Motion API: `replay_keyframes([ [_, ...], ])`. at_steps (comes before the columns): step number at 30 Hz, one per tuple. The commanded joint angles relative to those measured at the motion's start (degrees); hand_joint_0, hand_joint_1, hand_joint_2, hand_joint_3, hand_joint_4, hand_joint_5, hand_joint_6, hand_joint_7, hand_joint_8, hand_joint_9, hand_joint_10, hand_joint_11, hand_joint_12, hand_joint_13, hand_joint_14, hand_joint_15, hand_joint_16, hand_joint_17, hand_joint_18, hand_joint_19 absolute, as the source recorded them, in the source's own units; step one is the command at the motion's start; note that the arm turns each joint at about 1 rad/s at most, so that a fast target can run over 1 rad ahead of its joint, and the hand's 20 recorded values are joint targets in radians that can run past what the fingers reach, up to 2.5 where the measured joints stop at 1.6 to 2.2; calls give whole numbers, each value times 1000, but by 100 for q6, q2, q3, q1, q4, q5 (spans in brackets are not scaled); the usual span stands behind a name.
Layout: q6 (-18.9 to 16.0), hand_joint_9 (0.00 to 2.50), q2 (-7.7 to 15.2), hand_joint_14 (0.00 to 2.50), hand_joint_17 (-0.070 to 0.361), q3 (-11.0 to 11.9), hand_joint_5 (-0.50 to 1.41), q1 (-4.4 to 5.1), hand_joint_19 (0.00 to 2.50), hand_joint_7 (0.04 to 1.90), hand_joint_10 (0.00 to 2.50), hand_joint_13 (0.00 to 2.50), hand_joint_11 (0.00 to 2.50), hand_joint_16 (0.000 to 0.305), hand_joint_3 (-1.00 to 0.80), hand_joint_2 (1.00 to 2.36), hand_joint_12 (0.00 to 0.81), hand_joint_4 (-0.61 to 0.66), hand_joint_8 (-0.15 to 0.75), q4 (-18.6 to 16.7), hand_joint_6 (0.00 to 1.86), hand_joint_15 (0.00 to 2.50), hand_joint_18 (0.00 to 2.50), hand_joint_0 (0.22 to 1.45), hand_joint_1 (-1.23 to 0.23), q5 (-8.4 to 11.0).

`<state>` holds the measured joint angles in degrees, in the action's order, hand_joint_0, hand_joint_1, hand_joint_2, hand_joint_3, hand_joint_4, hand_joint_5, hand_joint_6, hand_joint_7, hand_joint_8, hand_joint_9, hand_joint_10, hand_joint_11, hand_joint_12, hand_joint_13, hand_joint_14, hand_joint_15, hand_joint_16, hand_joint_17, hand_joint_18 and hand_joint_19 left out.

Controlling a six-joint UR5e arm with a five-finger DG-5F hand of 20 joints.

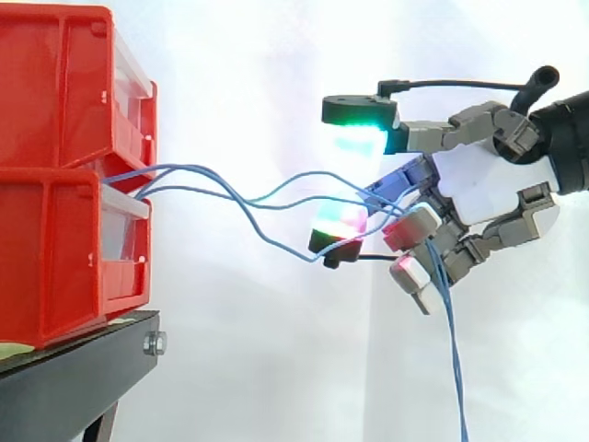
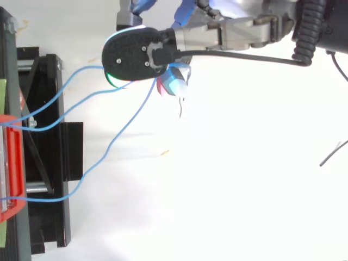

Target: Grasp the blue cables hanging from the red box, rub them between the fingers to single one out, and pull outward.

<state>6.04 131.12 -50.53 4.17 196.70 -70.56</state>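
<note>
Thin blue cables [image 1: 184,168] come out between the upper red bin [image 1: 55,101] and the lower red bin [image 1: 55,267] at the left and sag rightward in loose arcs to my hand [image 1: 479,184]. The hand reaches in from the right, level with the gap between the bins and well clear of them. Its lower fingers and thumb are curled, pinching the cables near a red-green glowing pad [image 1: 339,223]. One finger with a green pad [image 1: 361,138] stretches above them. The cables' free ends [image 1: 454,359] hang straight down below the hand. From above, three cable strands [image 2: 111,144] fan out from the red bin [image 2: 11,163] to the hand [image 2: 228,32].
The bins rest on a black stand [image 1: 74,387] at the left edge, also visible from above [image 2: 49,163]. A white curtain backs the scene. There is open space between the bins and the hand.
</note>
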Motion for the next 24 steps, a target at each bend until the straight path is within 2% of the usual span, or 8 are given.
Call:
replay_keyframes([
  [1, -15, 1263, 1, 24, 146, -1, -153, 14, 657, 866, 16, 1083, 1209, 65, -500, 1000, 430, 110, 320, 17, 891, 738, 918, 447, -568, -2],
  [4, -15, 1254, 1, 25, 141, -1, -154, 14, 661, 879, 16, 1079, 1214, 63, -500, 1000, 418, 103, 308, 17, 892, 737, 904, 462, -675, -2],
  [11, -24, 1253, 1, 24, 132, -1, -154, 22, 677, 888, 18, 1076, 1222, 59, -500, 1000, 398, 90, 291, 17, 897, 748, 881, 498, -749, -2],
  [15, -15, 1295, 1, 27, 121, -1, -144, 31, 686, 920, 20, 1092, 1260, 54, -500, 1000, 382, 73, 273, 17, 894, 759, 872, 559, -740, -2],
  [20, -15, 1330, 1, 27, 119, -1, -140, 49, 690, 937, 20, 1112, 1248, 53, -455, 1003, 374, 65, 271, 17, 893, 767, 880, 579, -689, -2],
  [24, -33, 1344, 1, 26, 118, -1, -135, 58, 691, 977, 21, 1116, 1266, 52, -349, 1011, 375, 56, 263, 17, 900, 764, 886, 595, -690, -2],
])
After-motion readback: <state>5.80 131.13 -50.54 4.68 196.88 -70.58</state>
